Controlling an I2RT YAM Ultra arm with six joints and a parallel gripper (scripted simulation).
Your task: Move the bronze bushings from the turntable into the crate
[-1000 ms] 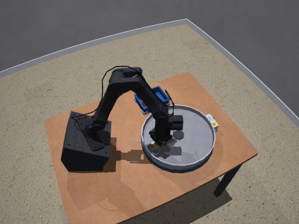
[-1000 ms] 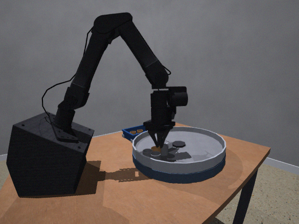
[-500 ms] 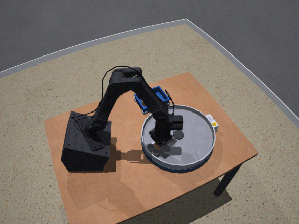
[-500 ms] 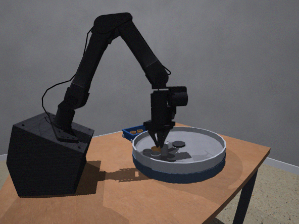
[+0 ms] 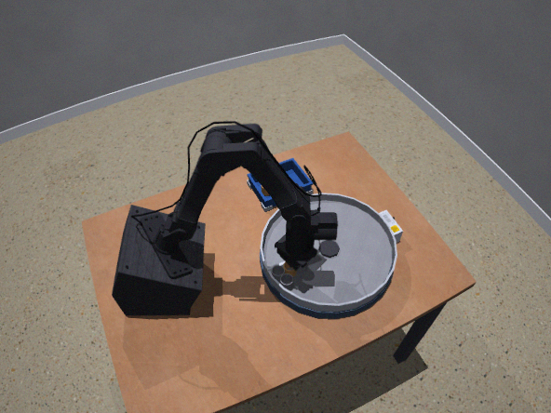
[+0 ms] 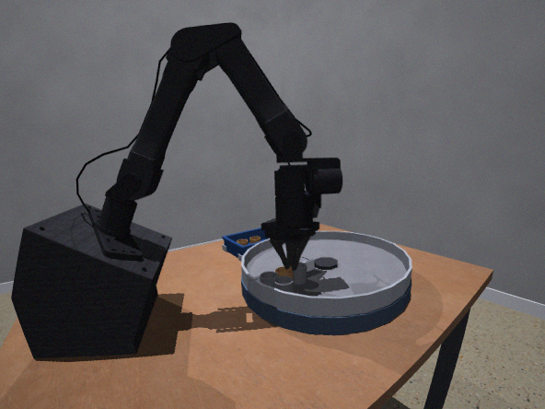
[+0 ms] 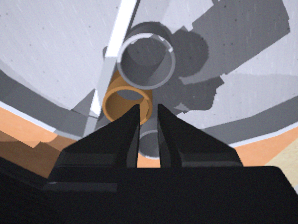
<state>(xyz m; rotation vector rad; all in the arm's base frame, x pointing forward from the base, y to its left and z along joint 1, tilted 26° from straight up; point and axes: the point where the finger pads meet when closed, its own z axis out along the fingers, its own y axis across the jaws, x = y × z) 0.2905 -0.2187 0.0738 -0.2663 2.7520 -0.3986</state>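
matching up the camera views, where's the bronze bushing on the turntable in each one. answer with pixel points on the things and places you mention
top: bronze bushing [image 5: 289, 268] [image 6: 282, 273] [image 7: 119, 84] just below centre, partly hidden
exterior: below centre, under the fingers [image 5: 298, 266] [image 6: 291, 268]
wrist: left of centre, partly behind one finger
shared landmark: the turntable's pale wall [image 5: 344, 307] [image 6: 331, 305] [image 7: 40, 111]

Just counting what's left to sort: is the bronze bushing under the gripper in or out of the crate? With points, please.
Out: the bronze bushing [image 5: 289, 269] [image 6: 282, 272] [image 7: 114, 109] stands on the turntable [image 5: 363, 256] [image 6: 377, 269] [image 7: 50, 45], inside its raised rim.
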